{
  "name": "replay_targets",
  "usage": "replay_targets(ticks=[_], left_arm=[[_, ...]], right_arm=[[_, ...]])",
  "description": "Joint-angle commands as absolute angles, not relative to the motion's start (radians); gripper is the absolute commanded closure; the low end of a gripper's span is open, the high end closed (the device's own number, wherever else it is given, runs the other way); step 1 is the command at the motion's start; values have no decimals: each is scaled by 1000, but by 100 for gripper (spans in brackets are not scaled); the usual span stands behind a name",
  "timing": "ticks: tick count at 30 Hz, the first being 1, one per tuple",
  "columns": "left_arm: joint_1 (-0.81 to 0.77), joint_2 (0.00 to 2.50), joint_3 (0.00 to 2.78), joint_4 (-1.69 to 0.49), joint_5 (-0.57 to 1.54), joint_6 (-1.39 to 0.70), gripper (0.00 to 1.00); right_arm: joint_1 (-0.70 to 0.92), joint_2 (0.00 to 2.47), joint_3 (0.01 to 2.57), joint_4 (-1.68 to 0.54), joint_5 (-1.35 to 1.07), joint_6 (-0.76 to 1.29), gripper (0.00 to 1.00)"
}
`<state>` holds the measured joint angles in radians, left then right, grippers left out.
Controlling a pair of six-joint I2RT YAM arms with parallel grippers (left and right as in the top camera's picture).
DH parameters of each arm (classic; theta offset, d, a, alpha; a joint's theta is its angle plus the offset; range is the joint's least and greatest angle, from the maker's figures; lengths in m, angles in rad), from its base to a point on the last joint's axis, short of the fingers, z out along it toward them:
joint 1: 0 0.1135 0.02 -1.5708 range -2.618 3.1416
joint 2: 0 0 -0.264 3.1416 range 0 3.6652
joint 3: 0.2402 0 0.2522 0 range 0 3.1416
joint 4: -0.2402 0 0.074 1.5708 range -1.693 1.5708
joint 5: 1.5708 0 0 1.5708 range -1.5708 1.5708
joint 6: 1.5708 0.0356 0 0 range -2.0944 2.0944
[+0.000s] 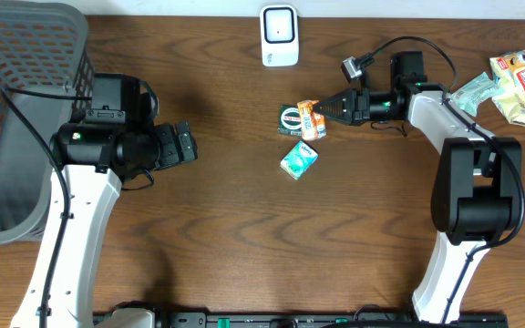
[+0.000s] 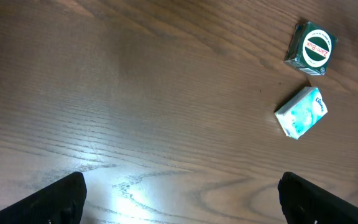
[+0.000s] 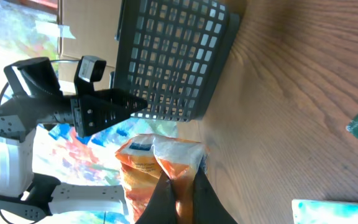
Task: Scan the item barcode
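Observation:
My right gripper is shut on an orange and white snack packet, held well above the table beside a green box with a round logo. In the right wrist view the packet sticks out from between the pinched fingers. The white barcode scanner stands at the table's far edge, up and to the left of the packet. My left gripper hovers open over bare wood at the left, nothing between its fingertips.
A teal tissue pack lies below the green box; both also show in the left wrist view, tissue pack and box. A dark mesh basket fills the left edge. Snack bags lie at the far right.

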<state>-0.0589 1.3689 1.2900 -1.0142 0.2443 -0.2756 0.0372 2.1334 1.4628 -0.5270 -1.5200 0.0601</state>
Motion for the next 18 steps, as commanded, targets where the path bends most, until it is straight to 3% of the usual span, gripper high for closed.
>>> replay_targets(ticks=[1,18], left_arm=[[-54,1369,1293,-1016,238,-266,3],[-54,1369,1293,-1016,238,-266,2]], right_arm=[[80,2138,1466,-524,-1562,42,99],[137,2138,1466,-474,-1554,43,99]])
